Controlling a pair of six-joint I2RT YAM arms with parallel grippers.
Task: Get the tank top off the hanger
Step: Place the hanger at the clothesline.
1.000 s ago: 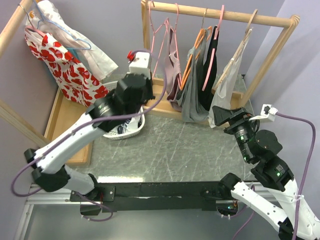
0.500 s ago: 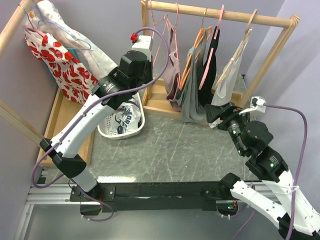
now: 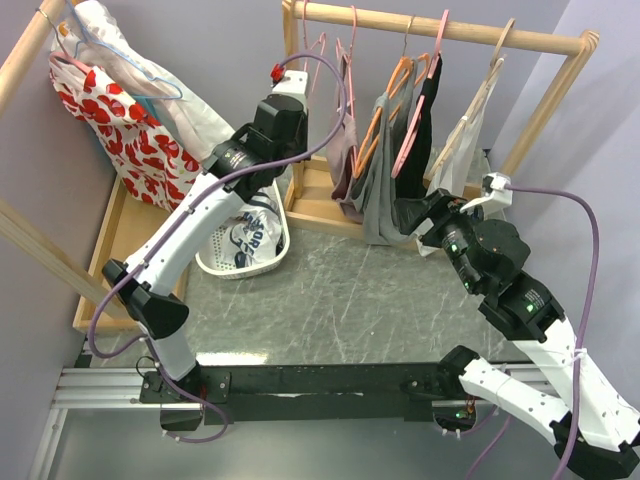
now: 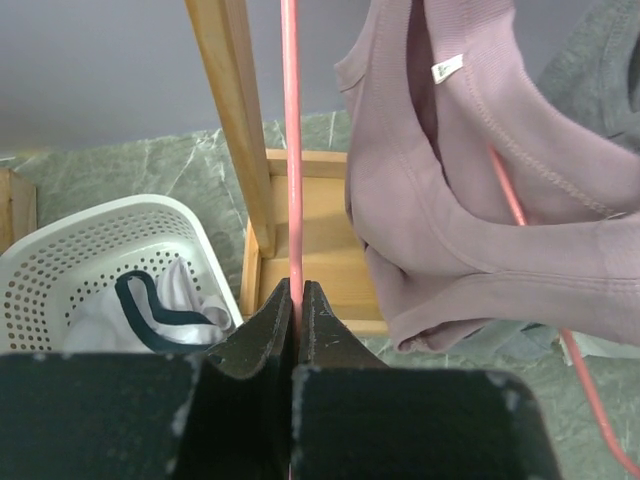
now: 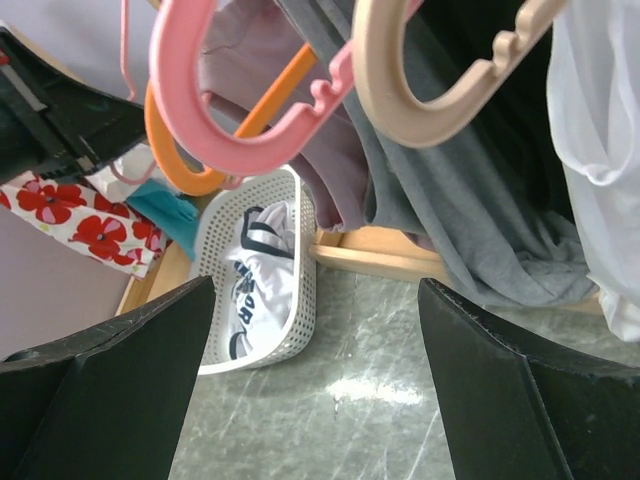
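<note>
Left pincer (image 4: 293, 292) is clenched on the thin rod of the pink wire hanger (image 4: 290, 120), which rises straight from between its fingers, just right of the wooden rack's (image 3: 440, 28) left post. The mauve tank top (image 4: 470, 200) hangs bunched just right of that rod, under the left end of the rack's rail. A pink wire runs beneath its strap, and we cannot tell whether that is the same hanger.

Our right pincer (image 5: 315, 288) is released, its fingers spread wide. It hovers in front of the rack's middle, near the hem of the grey garment (image 3: 385, 195), touching nothing.

The rack stands on a grey-green marbled tabletop (image 3: 340, 290), at its far side, on a flat wooden base (image 3: 318, 205). Lavender walls (image 3: 220, 40) rise behind it and to its right.

Further right along its rail we see an orange hanger (image 5: 185, 170), a pink plastic hanger (image 5: 250, 135), a black garment (image 3: 420, 130), a beige hanger (image 5: 450, 95) and a white garment (image 5: 600, 120).

A white perforated basket (image 3: 240, 270) holding printed white clothing sits just left of the rack's base. A red-flowered garment (image 3: 110, 125) hangs well to the rack's left.
</note>
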